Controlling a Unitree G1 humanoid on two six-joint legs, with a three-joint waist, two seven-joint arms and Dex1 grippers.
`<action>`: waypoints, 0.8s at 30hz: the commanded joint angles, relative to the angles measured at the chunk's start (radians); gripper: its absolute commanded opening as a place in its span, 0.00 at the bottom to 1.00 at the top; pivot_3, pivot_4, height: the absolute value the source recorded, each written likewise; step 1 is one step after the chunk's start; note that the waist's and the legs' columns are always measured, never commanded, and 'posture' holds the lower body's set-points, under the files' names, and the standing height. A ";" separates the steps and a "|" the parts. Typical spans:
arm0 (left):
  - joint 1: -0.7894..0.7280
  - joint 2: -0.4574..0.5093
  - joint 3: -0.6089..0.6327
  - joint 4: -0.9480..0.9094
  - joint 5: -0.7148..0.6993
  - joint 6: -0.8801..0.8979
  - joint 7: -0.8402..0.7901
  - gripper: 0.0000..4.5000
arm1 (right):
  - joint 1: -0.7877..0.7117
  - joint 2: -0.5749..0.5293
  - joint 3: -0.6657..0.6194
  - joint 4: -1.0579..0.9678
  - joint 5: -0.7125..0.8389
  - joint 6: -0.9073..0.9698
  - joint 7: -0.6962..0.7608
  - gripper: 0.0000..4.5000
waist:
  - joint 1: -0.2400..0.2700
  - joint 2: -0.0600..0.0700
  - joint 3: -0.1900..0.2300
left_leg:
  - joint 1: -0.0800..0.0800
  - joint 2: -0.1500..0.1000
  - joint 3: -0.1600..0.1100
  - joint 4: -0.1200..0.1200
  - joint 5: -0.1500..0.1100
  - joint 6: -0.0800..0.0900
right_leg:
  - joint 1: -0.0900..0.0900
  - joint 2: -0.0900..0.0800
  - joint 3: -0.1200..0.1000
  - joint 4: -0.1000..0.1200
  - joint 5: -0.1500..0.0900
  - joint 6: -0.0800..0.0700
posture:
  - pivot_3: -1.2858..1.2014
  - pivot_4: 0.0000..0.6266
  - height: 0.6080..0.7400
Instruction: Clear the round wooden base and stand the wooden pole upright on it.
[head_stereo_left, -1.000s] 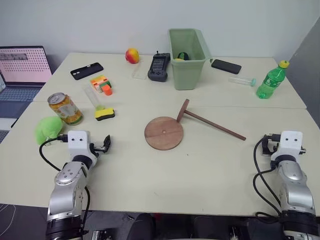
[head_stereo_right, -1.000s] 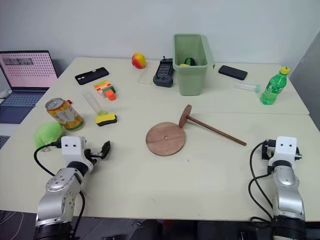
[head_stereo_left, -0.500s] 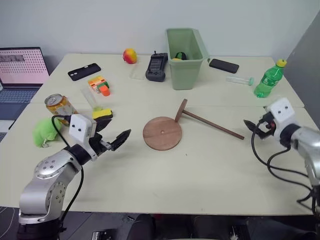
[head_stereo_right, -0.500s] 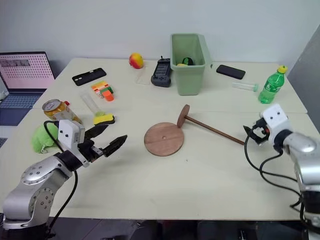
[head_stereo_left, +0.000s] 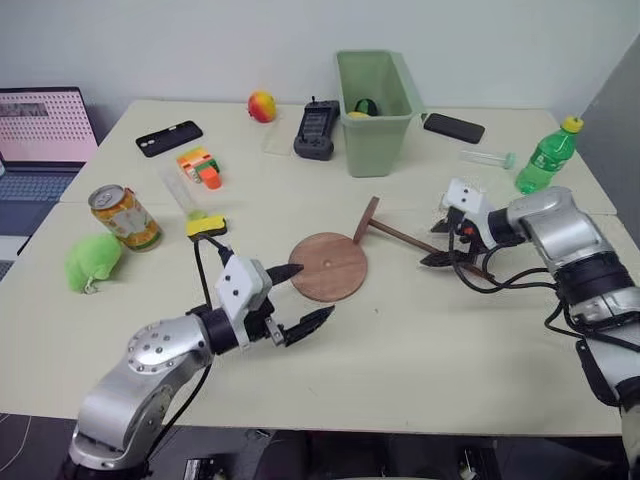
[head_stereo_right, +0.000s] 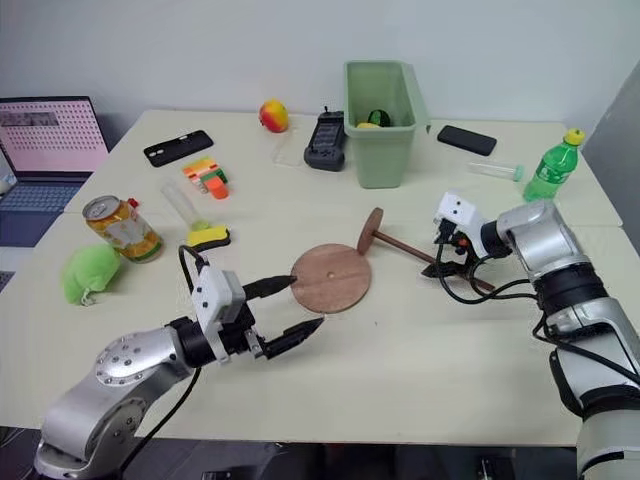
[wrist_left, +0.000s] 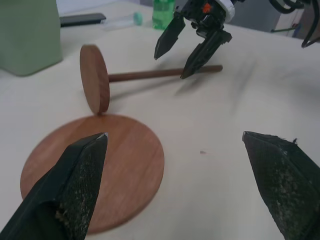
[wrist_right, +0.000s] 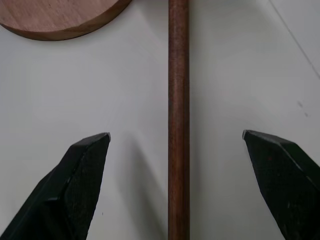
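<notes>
Looking into the pale green plastic bin at the far side of the cream table, I see a dark green object and something yellow inside it; I cannot tell what they are. Nothing sits on the round reddish-brown wooden base, which lies flat near the table's middle. Just beyond it, on my right, the thin dark-brown wooden pole lies on the table, its long axis running from its end disc by the base's far edge away to my right and slightly nearer me. My right gripper hangs over the rod's right half, fingers spread wide either side of it, not touching. My left gripper, fingers also wide apart and empty, points at the base's near left edge.
</notes>
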 joint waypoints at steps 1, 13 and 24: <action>-0.002 -0.015 -0.019 -0.057 0.013 -0.033 0.013 1.00 | -0.082 0.058 0.010 0.102 -0.059 -0.051 -0.010 0.99 | -0.001 0.000 0.000 | 0.000 0.000 0.000 0.000 0.000 0.000 | 0.000 0.000 0.000 0.000 0.000 0.000 | 0.52 0.24 1.00; 0.033 -0.034 -0.018 -0.085 0.041 -0.040 0.058 1.00 | -0.225 0.183 -0.035 0.328 -0.101 -0.018 -0.012 0.73 | 0.000 0.000 0.000 | 0.000 0.000 0.000 0.000 0.000 0.000 | 0.000 0.000 0.000 0.000 0.001 0.000 | 0.52 0.24 1.00; 0.032 -0.029 -0.012 -0.070 0.043 -0.052 0.054 1.00 | -0.244 0.192 -0.034 0.380 -0.126 -0.014 0.028 0.16 | -0.002 0.001 0.000 | 0.000 0.000 0.000 0.000 -0.001 0.001 | -0.001 0.000 0.000 0.001 0.001 0.000 | 0.52 0.24 1.00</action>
